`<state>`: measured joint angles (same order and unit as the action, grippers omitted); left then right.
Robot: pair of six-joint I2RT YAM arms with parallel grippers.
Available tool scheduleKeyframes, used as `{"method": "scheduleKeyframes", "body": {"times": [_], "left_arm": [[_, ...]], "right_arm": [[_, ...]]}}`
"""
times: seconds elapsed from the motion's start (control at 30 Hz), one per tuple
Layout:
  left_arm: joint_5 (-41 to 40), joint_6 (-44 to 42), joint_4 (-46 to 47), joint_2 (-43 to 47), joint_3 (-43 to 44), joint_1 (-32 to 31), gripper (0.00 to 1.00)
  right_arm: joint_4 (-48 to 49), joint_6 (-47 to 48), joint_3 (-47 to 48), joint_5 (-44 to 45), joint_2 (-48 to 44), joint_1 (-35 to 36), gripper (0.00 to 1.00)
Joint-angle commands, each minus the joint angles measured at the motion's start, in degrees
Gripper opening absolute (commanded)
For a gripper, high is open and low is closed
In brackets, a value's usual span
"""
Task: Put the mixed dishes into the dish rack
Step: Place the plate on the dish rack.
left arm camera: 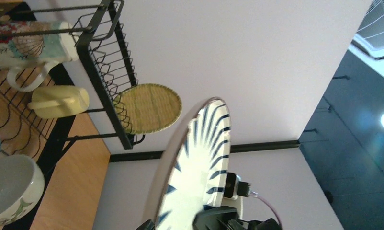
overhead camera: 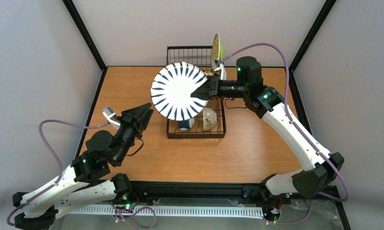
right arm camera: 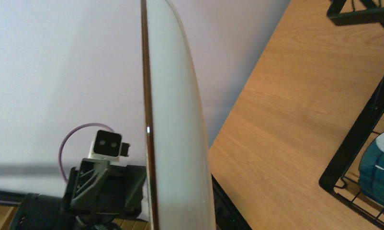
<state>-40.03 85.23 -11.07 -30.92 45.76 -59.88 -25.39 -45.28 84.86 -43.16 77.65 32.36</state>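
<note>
Orange-brown wood table [overhead camera: 257, 143], black frame rails round it, plain pale walls [overhead camera: 180, 24] on all sides. Right gripper [overhead camera: 198, 92] clamped on rim of white plate [overhead camera: 175, 91], dark blue stripes, held up over left side of dish rack [overhead camera: 196, 134]. Left gripper [overhead camera: 144, 111] sits low-left of plate, honestly can't tell if jaws apart or together.
</note>
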Motion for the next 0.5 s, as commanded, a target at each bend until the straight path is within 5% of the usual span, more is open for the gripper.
{"method": "scheduleKeyframes", "body": {"times": [0.0,0.47], "left_arm": [[-5.3,-3.8,-3.6,1.0,3.6,-0.1,0.85],[-9.7,-9.8,-10.9,3.2,8.8,-0.1,0.86]], "right_arm": [[2.1,1.6,5.1,1.7,1.4,0.0,0.02],[-9.0,9.9,25.6,11.7,13.1,0.0,0.02]]}}
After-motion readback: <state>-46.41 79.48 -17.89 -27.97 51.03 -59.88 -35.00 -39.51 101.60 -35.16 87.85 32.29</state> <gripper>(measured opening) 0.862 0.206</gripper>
